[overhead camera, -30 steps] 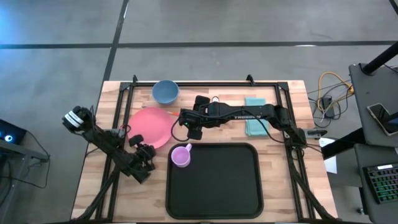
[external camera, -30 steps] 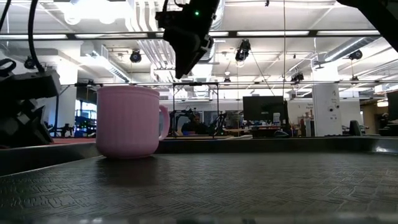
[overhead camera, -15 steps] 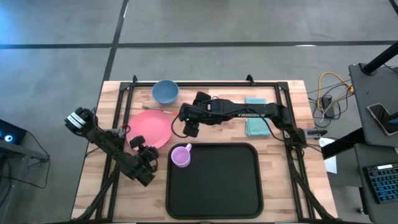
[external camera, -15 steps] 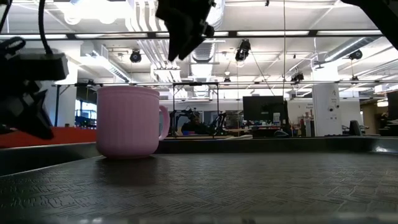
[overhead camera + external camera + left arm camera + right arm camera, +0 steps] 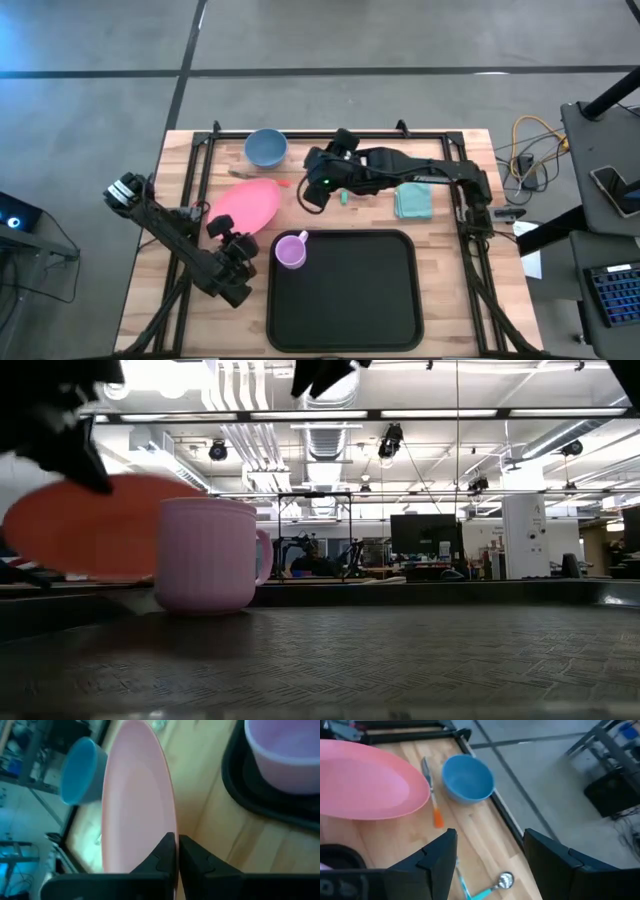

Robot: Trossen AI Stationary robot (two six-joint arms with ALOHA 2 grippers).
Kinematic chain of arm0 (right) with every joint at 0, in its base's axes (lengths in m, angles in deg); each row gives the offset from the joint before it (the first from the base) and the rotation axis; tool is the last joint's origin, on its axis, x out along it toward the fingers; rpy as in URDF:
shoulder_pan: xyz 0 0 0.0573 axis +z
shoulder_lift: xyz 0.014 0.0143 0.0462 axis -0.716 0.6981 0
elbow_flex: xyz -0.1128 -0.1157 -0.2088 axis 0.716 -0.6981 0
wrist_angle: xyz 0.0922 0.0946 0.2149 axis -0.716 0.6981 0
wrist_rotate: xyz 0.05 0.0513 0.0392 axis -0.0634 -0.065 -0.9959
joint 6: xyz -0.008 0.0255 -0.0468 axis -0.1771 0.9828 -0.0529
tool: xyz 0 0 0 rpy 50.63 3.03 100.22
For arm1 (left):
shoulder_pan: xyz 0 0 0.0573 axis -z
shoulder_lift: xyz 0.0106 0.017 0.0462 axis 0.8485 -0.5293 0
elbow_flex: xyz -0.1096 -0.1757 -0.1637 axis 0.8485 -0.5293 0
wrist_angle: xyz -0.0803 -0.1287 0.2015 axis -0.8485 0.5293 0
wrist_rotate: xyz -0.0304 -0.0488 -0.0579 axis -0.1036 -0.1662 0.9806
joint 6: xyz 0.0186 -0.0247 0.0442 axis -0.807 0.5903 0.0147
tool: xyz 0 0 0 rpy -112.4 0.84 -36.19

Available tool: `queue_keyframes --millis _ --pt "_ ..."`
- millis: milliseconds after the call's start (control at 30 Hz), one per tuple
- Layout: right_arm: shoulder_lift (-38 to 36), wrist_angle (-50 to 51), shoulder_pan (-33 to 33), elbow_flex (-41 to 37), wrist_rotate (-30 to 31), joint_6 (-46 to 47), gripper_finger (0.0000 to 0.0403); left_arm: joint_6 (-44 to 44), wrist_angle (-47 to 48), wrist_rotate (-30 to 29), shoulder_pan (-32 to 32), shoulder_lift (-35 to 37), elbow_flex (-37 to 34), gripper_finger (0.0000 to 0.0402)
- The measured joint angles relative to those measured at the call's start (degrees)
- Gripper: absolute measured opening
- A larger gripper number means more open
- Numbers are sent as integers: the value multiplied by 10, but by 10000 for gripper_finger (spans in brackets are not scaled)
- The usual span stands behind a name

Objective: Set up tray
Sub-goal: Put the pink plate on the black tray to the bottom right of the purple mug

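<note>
The black tray (image 5: 345,290) is seen lying at the near middle of the wooden table (image 5: 450,280), with a pink mug (image 5: 291,250) standing in its far-left corner and the rest of its floor bare. Just beyond that corner, the pink plate (image 5: 245,204) is held tilted off the table, its near rim pinched between the closed fingers of the left gripper (image 5: 222,229); a grip at the rim is judged to suit carrying the plate across onto the tray beside the mug. Farther back, a blue bowl (image 5: 265,148) is seen near the table's far edge, with an orange-tipped utensil (image 5: 432,795) lying between it and the plate. The right gripper (image 5: 313,192) is held above the table behind the tray with its fingers partly open and nothing between them, a teal-handled spoon (image 5: 485,889) lying below it and a teal cloth (image 5: 412,201) to its right.
</note>
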Motion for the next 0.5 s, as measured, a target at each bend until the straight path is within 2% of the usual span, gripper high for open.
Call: queue_keyframes --millis 233,400,500 --pt "-33 35 14 0 19 50 214 -32 93 -33 0 -1 112 1" --pt "-60 77 34 -1 19 110 214 -161 90 -66 1 -3 194 1" --pt "-76 92 49 -1 54 188 214 -264 76 -86 1 -3 233 0"
